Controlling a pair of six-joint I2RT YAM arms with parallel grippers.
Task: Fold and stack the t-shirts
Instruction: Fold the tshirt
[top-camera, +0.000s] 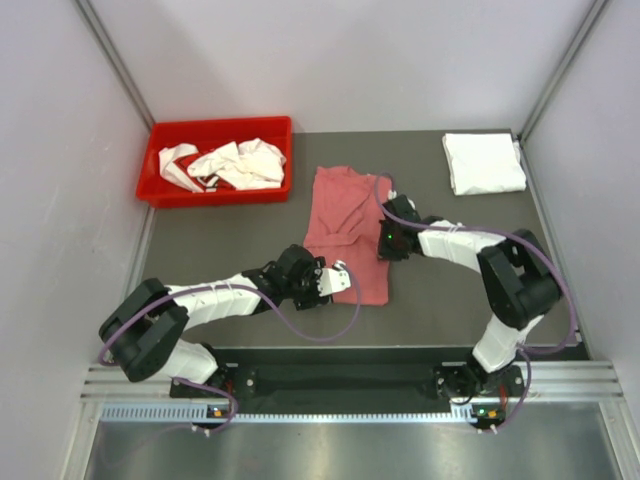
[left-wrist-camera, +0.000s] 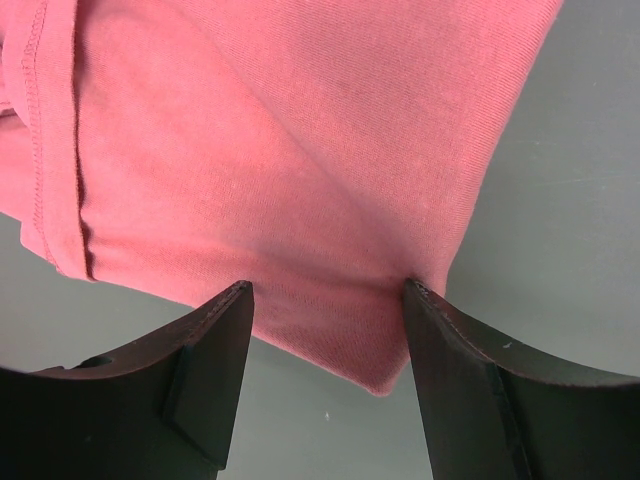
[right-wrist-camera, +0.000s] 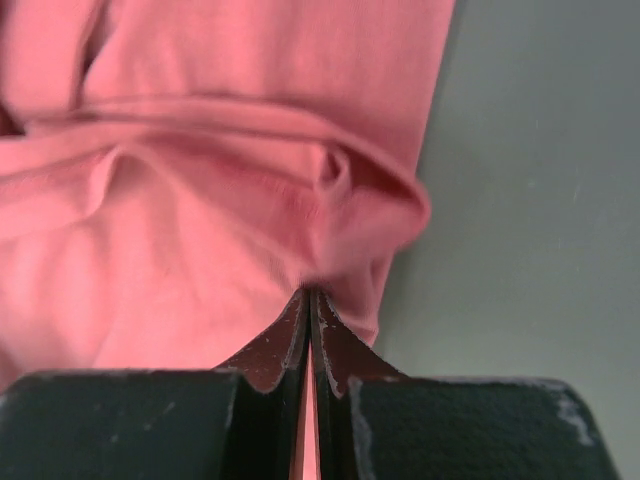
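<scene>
Left tool (left-wrist-camera: 325, 290) stands wide over the near corner of the pink t-shirt (top-camera: 345, 205) on the table (top-camera: 220, 250); right tool (right-wrist-camera: 310, 292) is shut and empty over its right edge. Both wrist views cut off most of the shirt.

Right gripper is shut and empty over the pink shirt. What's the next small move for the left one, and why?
Probably close the left gripper: its jaws stand open with a corner of the pink t-shirt lying between them, while the right gripper is shut and empty over the shirt's edge.
</scene>
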